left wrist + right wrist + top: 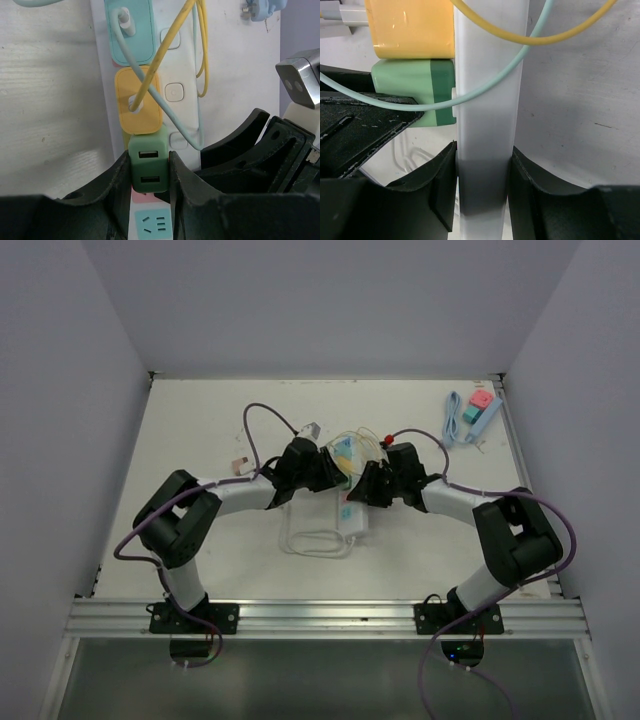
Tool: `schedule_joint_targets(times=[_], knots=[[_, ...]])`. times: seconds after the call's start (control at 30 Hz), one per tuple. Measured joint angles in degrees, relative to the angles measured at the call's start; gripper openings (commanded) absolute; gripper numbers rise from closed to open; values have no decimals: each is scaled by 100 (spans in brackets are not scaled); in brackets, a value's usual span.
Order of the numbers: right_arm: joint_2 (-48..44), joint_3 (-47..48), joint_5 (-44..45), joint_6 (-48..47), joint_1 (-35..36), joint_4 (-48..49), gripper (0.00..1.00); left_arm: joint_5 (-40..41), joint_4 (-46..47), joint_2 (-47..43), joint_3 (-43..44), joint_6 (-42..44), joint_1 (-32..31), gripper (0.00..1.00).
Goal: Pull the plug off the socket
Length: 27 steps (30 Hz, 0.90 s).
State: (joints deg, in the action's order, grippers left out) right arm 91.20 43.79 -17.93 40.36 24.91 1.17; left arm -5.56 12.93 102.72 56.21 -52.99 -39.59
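A white power strip (355,512) lies mid-table, with a teal, a yellow and a green plug in it. My left gripper (148,167) is shut on the green plug (148,162), one finger on each side. The green plug also shows in the right wrist view (415,82), sitting against the strip's socket face under the yellow plug (410,27). My right gripper (482,175) is shut on the white power strip (487,125), its fingers clamping the socket face and the back. In the top view both grippers (318,472) (375,485) meet over the strip.
Yellow (165,50) and light-blue cables (185,125) loop over the strip. The strip's white cord (315,540) is coiled near the front. A pink and teal adapter with a blue cable (475,412) lies far right. A small grey camera sits on the left gripper.
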Motion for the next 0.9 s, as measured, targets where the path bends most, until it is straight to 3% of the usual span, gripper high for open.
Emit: schedule_joint_targets(times=[0.57,0.9], knots=[[-92,-33,55,-55,26,-299,0,-28,81,-251,-332,-61,20,0],[-92,-85,-122,-63,17,-367,0,-254,177,-1054,-1121,-164,328,0]])
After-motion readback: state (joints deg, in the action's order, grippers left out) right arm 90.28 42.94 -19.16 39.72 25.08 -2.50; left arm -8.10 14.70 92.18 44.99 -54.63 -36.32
